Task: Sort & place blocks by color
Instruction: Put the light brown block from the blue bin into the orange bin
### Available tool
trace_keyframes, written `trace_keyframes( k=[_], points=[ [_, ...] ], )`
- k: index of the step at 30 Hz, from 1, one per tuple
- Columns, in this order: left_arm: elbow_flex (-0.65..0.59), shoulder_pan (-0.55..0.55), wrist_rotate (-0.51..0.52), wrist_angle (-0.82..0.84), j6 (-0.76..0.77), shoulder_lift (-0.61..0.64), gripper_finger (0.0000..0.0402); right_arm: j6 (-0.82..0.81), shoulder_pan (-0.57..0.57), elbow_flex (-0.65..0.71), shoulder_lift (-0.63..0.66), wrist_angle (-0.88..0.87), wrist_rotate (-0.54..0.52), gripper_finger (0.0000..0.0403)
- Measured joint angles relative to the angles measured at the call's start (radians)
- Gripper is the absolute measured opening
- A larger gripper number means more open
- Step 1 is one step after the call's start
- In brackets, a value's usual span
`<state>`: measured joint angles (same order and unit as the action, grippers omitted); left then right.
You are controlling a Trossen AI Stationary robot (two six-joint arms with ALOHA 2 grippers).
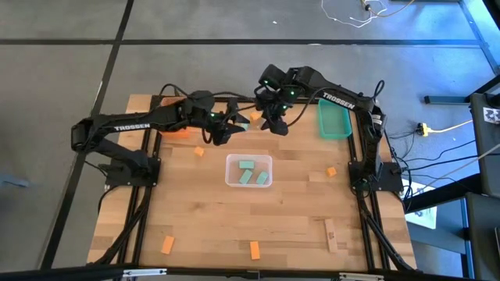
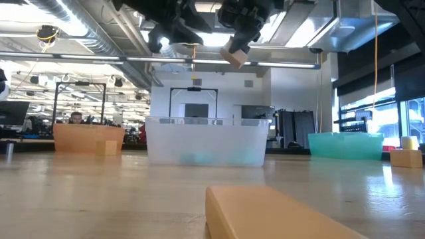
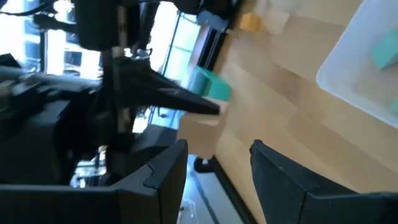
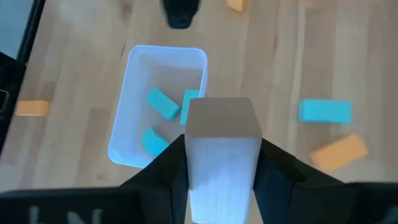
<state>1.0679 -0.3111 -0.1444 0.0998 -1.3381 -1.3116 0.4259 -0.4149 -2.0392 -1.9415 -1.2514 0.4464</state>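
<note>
**Tan block in the air behind the clear tray**

We are holding a tan block (image 4: 222,140) pinched in the right gripper (image 1: 275,125), lifted off the tabletop (image 1: 297,211) just behind the clear tray (image 1: 231,162). Our left gripper (image 1: 221,133) is hovering beside it, also behind the tray, fingers (image 3: 283,171) spread and carrying nothing.

We judge the risk is a collision: both grippers are crowding the same spot, and a bump could knock the block loose into the clear tray.

Counting, we are seeing three mint blocks (image 1: 251,171) in the clear tray, one mint block (image 4: 324,111) outside it, about five orange blocks (image 1: 254,250) scattered around it, and two trays, orange (image 2: 87,139) and teal (image 1: 333,119), behind it.
</note>
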Motion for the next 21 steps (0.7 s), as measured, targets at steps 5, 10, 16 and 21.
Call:
trace_keyframes(
  k=[5,10,16,21],
  points=[
    [0.000,0.000,-0.042,-0.072,0.000,-0.026,0.0165,-0.030,0.000,0.000,0.000,-0.015,0.003,0.0130],
    [0.000,0.000,-0.085,-0.111,-0.001,-0.051,0.0165,-0.029,0.005,0.000,0.000,-0.009,0.049,0.0130],
    [-0.001,0.000,-0.086,-0.125,-0.002,-0.065,0.0165,-0.029,0.019,0.000,-0.001,-0.008,0.044,0.0130],
    [0.001,0.002,-0.086,-0.153,-0.008,-0.084,0.0165,-0.024,0.036,0.000,-0.001,0.007,0.043,0.0130]
  ],
)
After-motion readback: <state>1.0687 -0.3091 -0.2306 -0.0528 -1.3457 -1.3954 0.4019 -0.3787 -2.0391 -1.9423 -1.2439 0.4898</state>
